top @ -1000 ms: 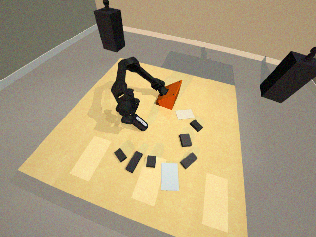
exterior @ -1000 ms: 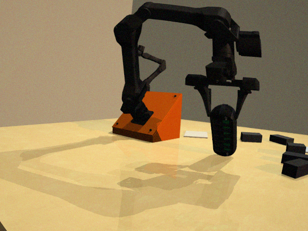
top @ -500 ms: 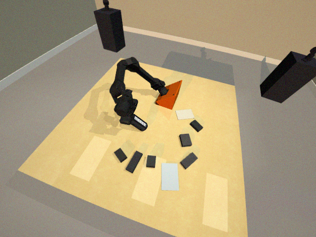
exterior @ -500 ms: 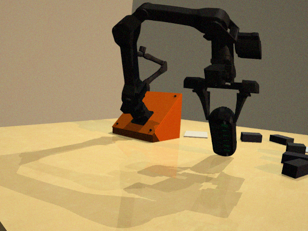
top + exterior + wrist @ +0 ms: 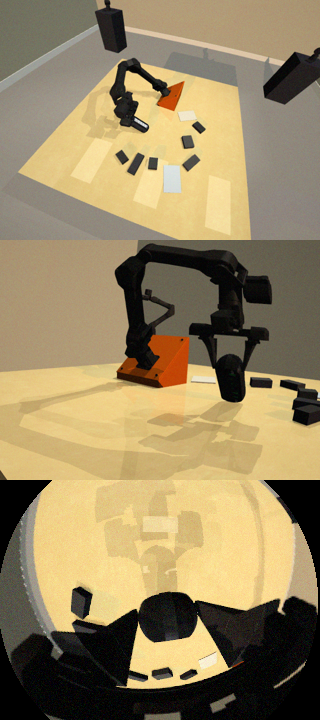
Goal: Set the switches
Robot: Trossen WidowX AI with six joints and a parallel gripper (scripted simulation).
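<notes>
The dark grey controller unit point(image 5: 139, 126) point(image 5: 230, 387) point(image 5: 168, 622) is held tilted on end, with its lower end seemingly a little above the bench. My gripper point(image 5: 229, 369) point(image 5: 166, 608) is shut on its upper part, one finger on each side. The white label point(image 5: 140, 122) on its underside faces the top view; small dark marks show on it, but the single squares are too small to read surely. The switch side faces the exterior view, dim, with faint green patches; the switch positions are not readable. The wrist view shows mostly its dark end.
Several dark blocks point(image 5: 135, 164) point(image 5: 187, 141) point(image 5: 261, 382) point(image 5: 81, 603) lie in an arc. A white card point(image 5: 187, 115) point(image 5: 203, 379) point(image 5: 208, 660) lies near the orange wedge point(image 5: 173, 99) point(image 5: 177, 366) that carries my arm's base. A pale blue card point(image 5: 172, 179) lies farther out.
</notes>
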